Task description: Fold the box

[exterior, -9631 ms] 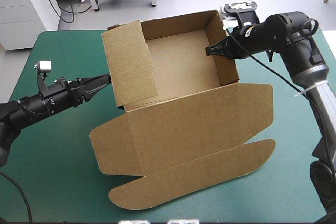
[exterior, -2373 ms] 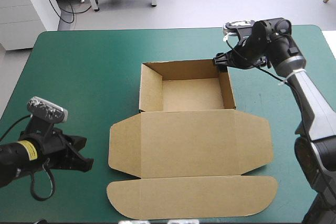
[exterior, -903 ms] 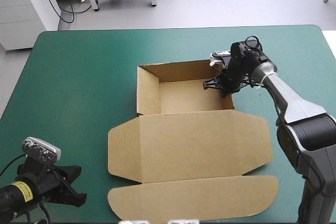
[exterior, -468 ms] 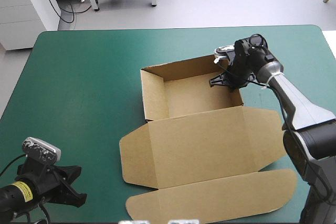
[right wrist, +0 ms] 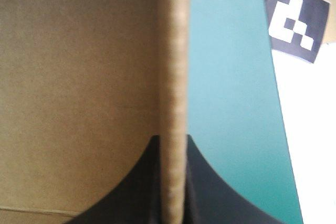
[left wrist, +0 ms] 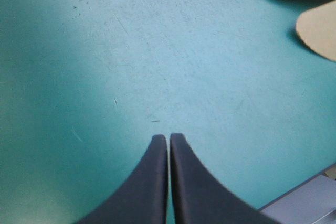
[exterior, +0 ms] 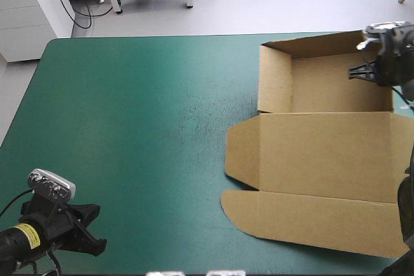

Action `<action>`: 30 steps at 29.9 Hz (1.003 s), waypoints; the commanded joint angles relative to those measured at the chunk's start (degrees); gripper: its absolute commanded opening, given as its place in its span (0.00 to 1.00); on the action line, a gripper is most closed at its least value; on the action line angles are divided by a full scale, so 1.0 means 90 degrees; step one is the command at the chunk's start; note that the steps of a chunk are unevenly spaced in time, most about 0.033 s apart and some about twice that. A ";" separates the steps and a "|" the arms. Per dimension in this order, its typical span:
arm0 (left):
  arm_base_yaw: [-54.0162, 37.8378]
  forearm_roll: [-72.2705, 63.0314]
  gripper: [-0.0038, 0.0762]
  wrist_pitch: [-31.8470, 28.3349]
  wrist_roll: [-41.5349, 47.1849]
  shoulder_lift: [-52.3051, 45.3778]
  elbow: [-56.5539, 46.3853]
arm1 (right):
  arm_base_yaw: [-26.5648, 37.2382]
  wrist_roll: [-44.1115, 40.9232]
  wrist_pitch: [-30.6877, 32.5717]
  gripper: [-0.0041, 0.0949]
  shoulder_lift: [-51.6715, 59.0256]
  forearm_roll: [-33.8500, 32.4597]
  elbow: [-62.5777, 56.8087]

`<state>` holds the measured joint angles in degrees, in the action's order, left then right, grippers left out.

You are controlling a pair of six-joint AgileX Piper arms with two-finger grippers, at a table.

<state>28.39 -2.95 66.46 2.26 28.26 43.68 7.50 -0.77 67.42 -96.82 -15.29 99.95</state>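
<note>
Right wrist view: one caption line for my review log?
Right end effector shut on a raised side wall of the box, with the teal-green cover outside it.

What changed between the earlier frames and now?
The box slid across the teal-green cover from mid-table to its right edge, dragged by the right gripper. The left gripper had already backed away from the box to the near-left corner. Unchanged: right gripper clamped on the box's right wall, tray open, lid flat.
</note>
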 commanded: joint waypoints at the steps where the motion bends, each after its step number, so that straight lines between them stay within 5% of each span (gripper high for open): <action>1: 0.0005 -0.0012 0.04 -0.0333 0.0003 0.0033 0.0139 | 0.0886 0.0086 -0.0530 0.04 0.0225 0.0319 0.0203; 10: 0.0005 -0.0012 0.04 -0.0333 0.0003 0.0033 0.0139 | 0.2204 0.0000 -0.0929 0.02 -0.0446 0.0616 0.0203; 19: 0.0005 0.0008 0.04 -0.0283 0.0003 0.0033 0.0139 | 0.2366 -0.0128 -0.0811 0.07 -0.1106 0.0638 0.0203; 23: 0.0005 0.0008 0.04 -0.0188 0.0003 0.0033 0.0139 | 0.2366 0.0217 -0.0729 0.33 -0.1147 0.0834 0.0203; 28: 0.0005 0.0018 0.04 0.0117 0.0003 0.0033 0.0139 | 0.2366 0.0502 -0.0372 0.94 -0.1147 0.1101 0.0203; 30: 0.0005 0.0018 0.04 0.0157 0.0003 0.0033 0.0139 | 0.2366 0.0490 -0.0144 0.99 -0.1147 0.1039 0.0208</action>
<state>28.39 -2.85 69.77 2.12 28.26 43.61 28.36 2.76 64.46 -110.21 -5.10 99.95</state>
